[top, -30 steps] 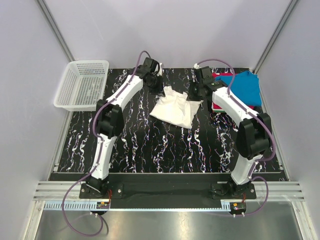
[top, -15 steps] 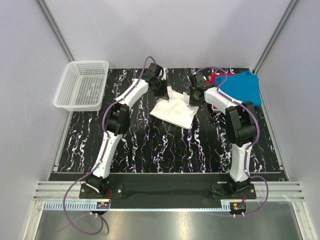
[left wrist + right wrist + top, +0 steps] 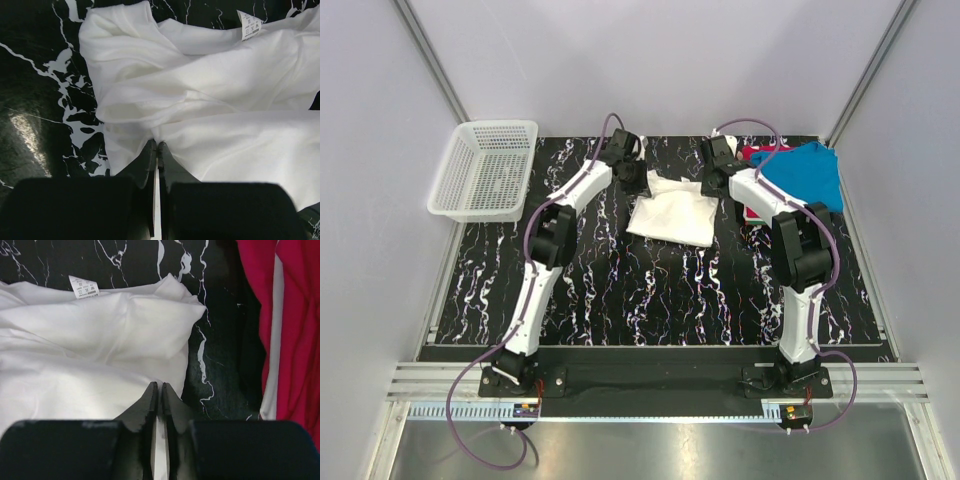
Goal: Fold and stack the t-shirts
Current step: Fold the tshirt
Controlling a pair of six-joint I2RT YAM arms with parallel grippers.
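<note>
marbled black table (image 3: 620, 290) bears crumpled white t-shirt (image 3: 670, 212).

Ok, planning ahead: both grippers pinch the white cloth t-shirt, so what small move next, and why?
Probably open both jaws and lift off: the left gripper and right gripper pinch the far edge of the white cloth t-shirt, which lies spread fairly flat.

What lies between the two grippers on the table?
The white t-shirt, its far edge spanning from the left gripper to the right gripper, seen in the top view.
</note>
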